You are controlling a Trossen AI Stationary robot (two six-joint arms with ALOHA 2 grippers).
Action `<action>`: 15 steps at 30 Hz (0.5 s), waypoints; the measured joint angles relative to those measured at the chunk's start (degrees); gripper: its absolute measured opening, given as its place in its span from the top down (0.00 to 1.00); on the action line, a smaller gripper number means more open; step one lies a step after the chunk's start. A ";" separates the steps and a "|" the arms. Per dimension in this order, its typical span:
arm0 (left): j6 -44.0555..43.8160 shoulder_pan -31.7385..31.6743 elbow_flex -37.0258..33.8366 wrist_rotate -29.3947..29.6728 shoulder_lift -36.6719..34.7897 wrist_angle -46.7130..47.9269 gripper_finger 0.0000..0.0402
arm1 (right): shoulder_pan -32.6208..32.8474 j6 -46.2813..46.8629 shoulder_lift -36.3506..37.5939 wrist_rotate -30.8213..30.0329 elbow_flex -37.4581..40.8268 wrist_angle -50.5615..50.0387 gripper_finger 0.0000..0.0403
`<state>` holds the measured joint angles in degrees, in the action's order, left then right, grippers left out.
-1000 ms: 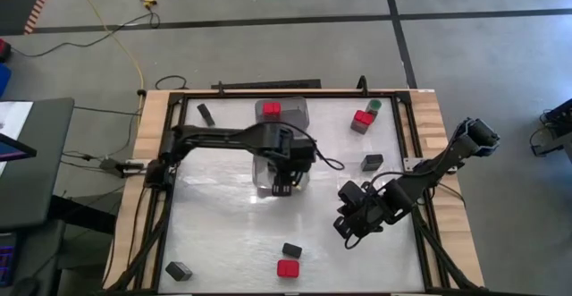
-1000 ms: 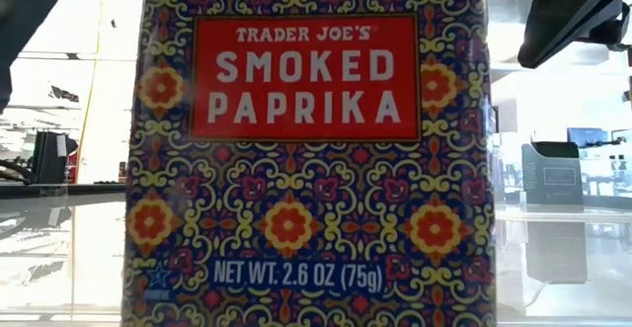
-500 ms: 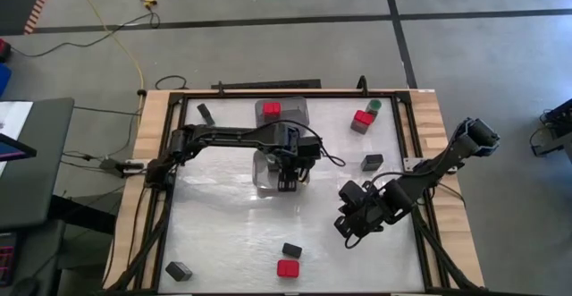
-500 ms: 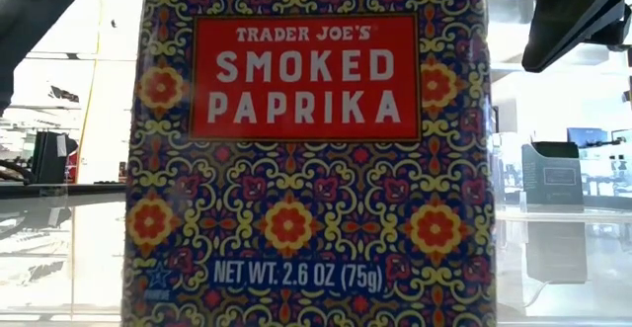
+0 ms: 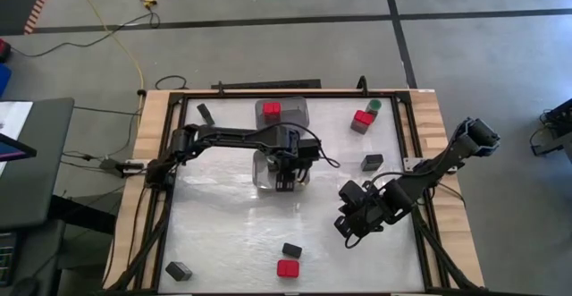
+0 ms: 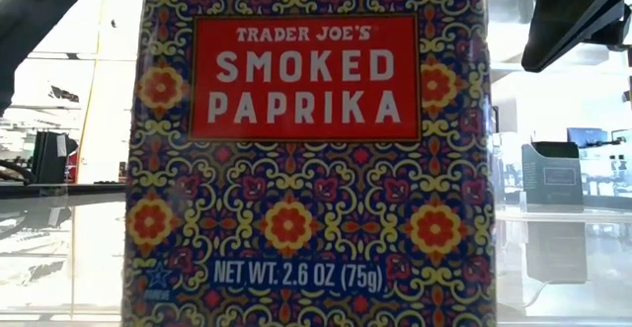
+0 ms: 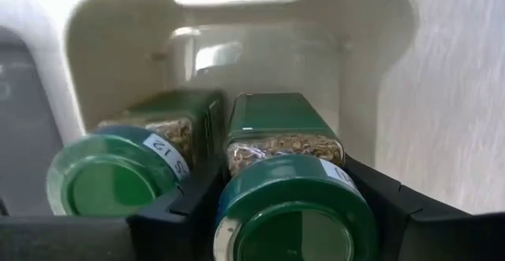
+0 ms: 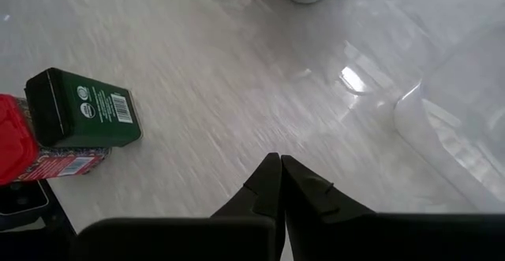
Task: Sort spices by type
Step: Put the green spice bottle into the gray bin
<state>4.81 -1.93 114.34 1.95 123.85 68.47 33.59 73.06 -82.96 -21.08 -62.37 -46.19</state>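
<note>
The paprika tin [image 6: 306,149] bears a blue, yellow and red floral pattern with a red label; both jars [image 7: 296,206] have green lids.

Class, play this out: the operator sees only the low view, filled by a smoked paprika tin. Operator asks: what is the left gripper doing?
Observer: The left gripper is lowering, half open, over a green-lidded jar inside a clear bin.
Operator: Is the bin otherwise empty?
Observer: No, a second green-lidded jar lies beside it in the bin.
Operator: And the right gripper?
Observer: The right gripper is shut on nothing, above bare table on the right side.
</note>
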 joint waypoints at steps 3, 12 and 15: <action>0.14 0.06 0.00 -0.30 0.00 -1.30 0.51 | -0.34 0.00 0.00 0.01 0.00 0.00 0.91; 0.06 0.07 0.00 -1.07 0.00 -2.40 0.51 | -0.36 0.00 0.00 0.02 0.00 0.02 0.91; 0.16 0.20 0.00 -1.10 0.00 -2.17 0.49 | -0.38 0.00 0.00 0.02 0.00 0.04 0.91</action>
<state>4.97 -1.73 114.34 0.86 123.85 66.29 33.21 73.06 -82.96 -21.06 -62.37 -46.15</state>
